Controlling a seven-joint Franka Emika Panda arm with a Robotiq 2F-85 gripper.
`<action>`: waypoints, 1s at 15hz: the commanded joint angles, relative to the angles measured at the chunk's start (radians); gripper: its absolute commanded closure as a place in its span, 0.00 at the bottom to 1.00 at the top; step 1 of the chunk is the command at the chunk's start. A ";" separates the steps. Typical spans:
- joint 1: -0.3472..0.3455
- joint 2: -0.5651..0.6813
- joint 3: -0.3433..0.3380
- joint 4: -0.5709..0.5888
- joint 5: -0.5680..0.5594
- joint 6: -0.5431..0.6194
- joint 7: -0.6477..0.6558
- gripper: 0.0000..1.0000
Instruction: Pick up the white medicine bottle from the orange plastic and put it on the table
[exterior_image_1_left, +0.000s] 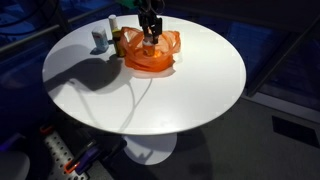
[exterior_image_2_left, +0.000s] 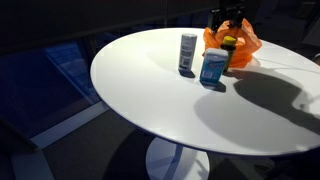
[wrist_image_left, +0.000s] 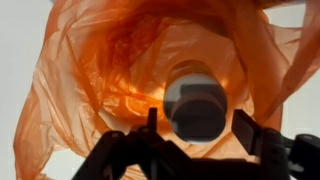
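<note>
White round table (exterior_image_1_left: 200, 90) fills most of both exterior views, a smooth pale top on a single pedestal over a dark floor, with a broad shadow lying across it. Crumpled orange plastic (exterior_image_1_left: 152, 55), thin and translucent like a shopping bag, sits near the table's far edge in an exterior view and shows again at the back of the table (exterior_image_2_left: 245, 40). In the wrist view it spreads open like a bowl, its folds rising on every side. The black gripper (exterior_image_1_left: 150, 30) hangs directly above the orange plastic, reaching down into its opening. In the wrist view the gripper (wrist_image_left: 195, 128) has its two dark fingers (wrist_image_left: 250, 135) spread apart, one on each side of the white medicine bottle (wrist_image_left: 195, 105), with no clear contact. The bottle lies deep in the hollow of the orange plastic, its pale round end facing the camera. Just beside the plastic stands a blue container (exterior_image_2_left: 213, 66), next to it a slim silver can (exterior_image_2_left: 187, 52), and behind the container a small yellow-capped bottle (exterior_image_2_left: 229, 48). All three carry labels, but the print is too small to read.
</note>
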 joint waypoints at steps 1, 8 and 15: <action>0.016 0.009 -0.019 0.041 0.006 -0.056 0.019 0.55; 0.020 -0.042 -0.036 0.135 -0.015 -0.175 0.053 0.64; 0.064 -0.053 -0.018 0.281 -0.045 -0.247 0.102 0.64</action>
